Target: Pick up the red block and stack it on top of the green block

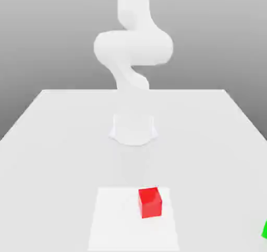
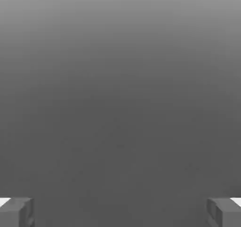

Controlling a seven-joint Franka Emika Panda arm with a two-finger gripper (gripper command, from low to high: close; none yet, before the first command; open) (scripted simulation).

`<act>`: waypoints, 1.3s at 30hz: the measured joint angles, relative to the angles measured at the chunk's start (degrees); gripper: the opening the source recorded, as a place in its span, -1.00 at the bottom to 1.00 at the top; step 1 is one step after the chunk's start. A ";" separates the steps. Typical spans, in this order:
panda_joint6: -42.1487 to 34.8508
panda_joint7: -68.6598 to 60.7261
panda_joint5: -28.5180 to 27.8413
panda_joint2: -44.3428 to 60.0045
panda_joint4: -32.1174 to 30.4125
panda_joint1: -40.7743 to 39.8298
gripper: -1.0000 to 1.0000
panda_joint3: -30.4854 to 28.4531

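A small glossy red cube-shaped block point(image 1: 150, 202) sits on the pale white tabletop point(image 1: 52, 141), resting on a slightly brighter white square patch point(image 1: 114, 219) near the front edge of the exterior view — it lies toward that patch's right side, standing flat and on its own. Well apart from it, at the exterior view's far right edge, a bright green block point(image 1: 264, 229) shows as a mere sliver cut off by the frame, also down on the table surface. Behind both, the white, smooth-shelled robot arm point(image 1: 133, 47) rises from its round base point(image 1: 133, 129) near the middle of the table and curls upward in a bent pose, far from either block. In the hand view the gripper point(image 2: 120, 212) has its two grey fingertips point(image 2: 18, 212) standing wide apart at opposite sides of the picture — spread fully, with nothing between them, only a plain grey gradient beyond.
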 joint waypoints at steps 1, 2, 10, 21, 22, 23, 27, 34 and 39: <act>1.38 -0.38 0.18 2.32 -1.34 0.34 0.00 -0.07; 2.73 -0.75 0.34 4.60 -2.65 0.68 0.00 -0.13; 12.88 -3.29 1.26 21.65 -12.52 2.93 0.00 0.04; 27.35 -4.22 -0.48 44.47 -23.55 4.79 0.00 0.72; 29.07 -4.15 -0.62 46.54 -23.41 4.83 0.00 0.65; 30.82 -4.09 -0.72 48.62 -23.19 4.86 0.00 0.59; 35.89 -3.89 -0.99 54.59 -22.40 4.84 -1.00 0.55; 35.03 -3.72 -1.20 53.59 -22.55 4.68 -1.00 0.68; 26.79 -4.11 -0.66 43.95 -23.95 4.49 -1.00 1.01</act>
